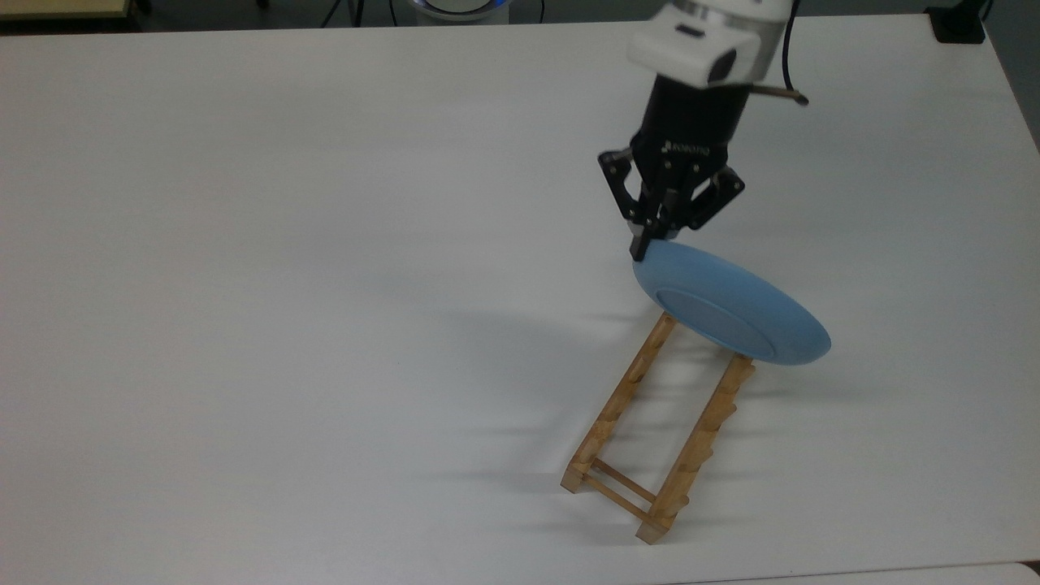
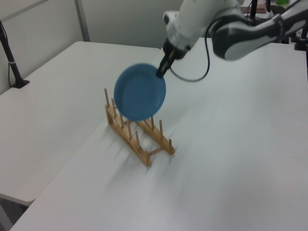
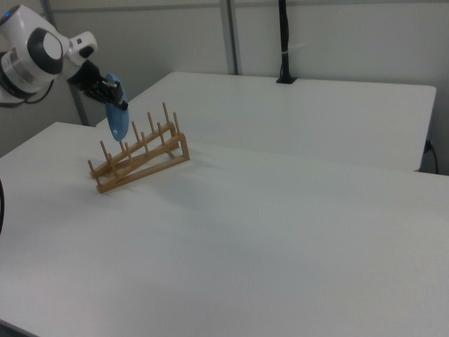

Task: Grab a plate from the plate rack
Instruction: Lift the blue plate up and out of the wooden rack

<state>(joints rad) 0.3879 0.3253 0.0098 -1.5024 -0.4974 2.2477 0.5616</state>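
The light blue plate (image 1: 730, 305) hangs in the air, held by its upper rim, clear of the rack's pegs; it also appears face-on (image 2: 139, 92) in the left view and edge-on (image 3: 117, 118) in the right view. My gripper (image 1: 654, 240) is shut on the plate's rim at its top edge, seen too from the side (image 2: 159, 73) and at the right view's left (image 3: 111, 93). The light-brown wooden plate rack (image 1: 660, 426) stands on the white table with no plate in it, its pegs upright (image 2: 137, 135) (image 3: 139, 158).
A white table (image 1: 325, 284) carries the rack. A second white table (image 3: 316, 112) stands beside it across a narrow gap. A black post (image 2: 9, 55) rises at the left view's left and another (image 3: 284, 42) at the right view's far side.
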